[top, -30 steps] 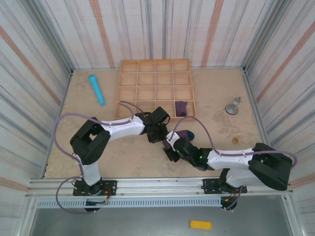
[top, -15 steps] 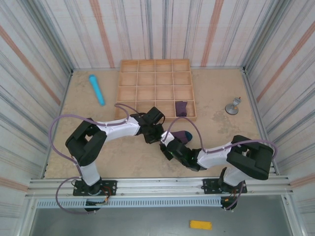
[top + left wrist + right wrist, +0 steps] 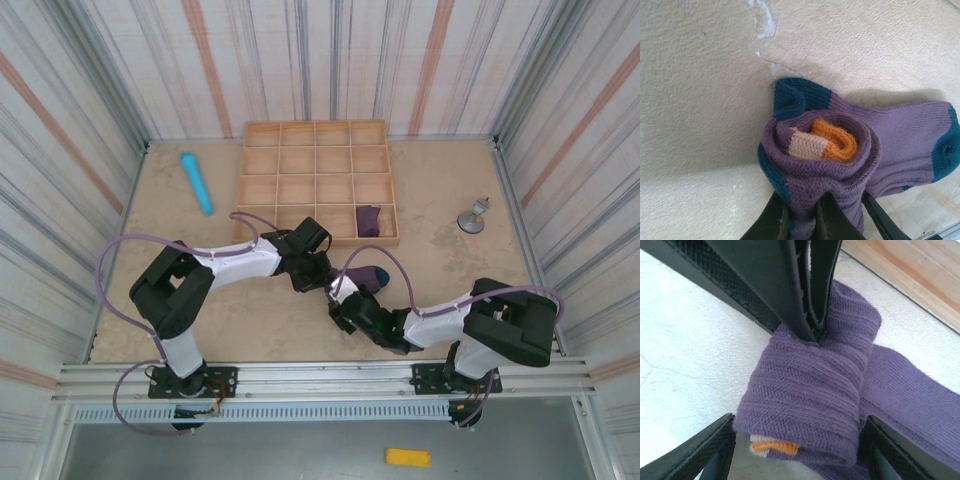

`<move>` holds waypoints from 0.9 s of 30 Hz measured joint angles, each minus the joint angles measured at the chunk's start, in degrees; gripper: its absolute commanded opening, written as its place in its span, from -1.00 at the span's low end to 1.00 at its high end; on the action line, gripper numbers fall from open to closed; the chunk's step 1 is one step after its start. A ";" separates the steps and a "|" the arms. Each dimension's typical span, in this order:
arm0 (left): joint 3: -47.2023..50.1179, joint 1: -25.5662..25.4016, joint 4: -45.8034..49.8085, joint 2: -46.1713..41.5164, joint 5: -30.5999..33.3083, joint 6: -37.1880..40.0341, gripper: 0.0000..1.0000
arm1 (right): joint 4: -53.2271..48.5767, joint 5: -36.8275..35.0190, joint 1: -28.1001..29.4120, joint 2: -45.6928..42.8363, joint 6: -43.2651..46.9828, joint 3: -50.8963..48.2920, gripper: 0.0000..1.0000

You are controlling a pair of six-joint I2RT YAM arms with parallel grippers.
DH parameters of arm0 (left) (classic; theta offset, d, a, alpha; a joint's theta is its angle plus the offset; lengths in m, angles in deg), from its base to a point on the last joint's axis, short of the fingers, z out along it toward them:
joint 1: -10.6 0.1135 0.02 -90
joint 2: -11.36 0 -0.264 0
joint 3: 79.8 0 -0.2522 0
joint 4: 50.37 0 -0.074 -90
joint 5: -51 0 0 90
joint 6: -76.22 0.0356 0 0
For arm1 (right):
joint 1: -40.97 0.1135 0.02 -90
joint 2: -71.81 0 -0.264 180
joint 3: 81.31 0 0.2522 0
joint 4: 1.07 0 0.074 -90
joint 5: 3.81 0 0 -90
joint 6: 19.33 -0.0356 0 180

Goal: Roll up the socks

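Observation:
One of the socks (image 3: pixel 820 150), purple with teal and orange parts, lies half rolled on the table, its loose end trailing right (image 3: pixel 374 276). My left gripper (image 3: pixel 802 214) is shut on the outer layer of the roll, pinching the knit between its fingers. My right gripper (image 3: pixel 797 450) stands open astride the same roll (image 3: pixel 810 390), one finger (image 3: pixel 715 452) at each side of it. From above, the left gripper (image 3: pixel 320 276) and right gripper (image 3: pixel 345 302) meet at the roll. The other sock (image 3: pixel 368 220) sits bundled in a front compartment of the tray.
The wooden tray (image 3: pixel 315 174) with several compartments stands just behind the work spot. A light blue cylinder (image 3: pixel 196 181) lies at the back left. A small metal piece (image 3: pixel 472 218) and a tiny brown object (image 3: pixel 479 284) sit to the right.
The right arm has folded in, its elbow swinging left, and its gripper has shifted slightly left and nearer. The left gripper has kept its pinch and barely moved.

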 measured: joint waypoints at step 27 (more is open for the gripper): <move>2.43 0.46 -1.73 -2.05 -0.50 -2.95 -0.28 | 3.74 6.80 -4.55 -0.28 -5.62 -0.66 -1.00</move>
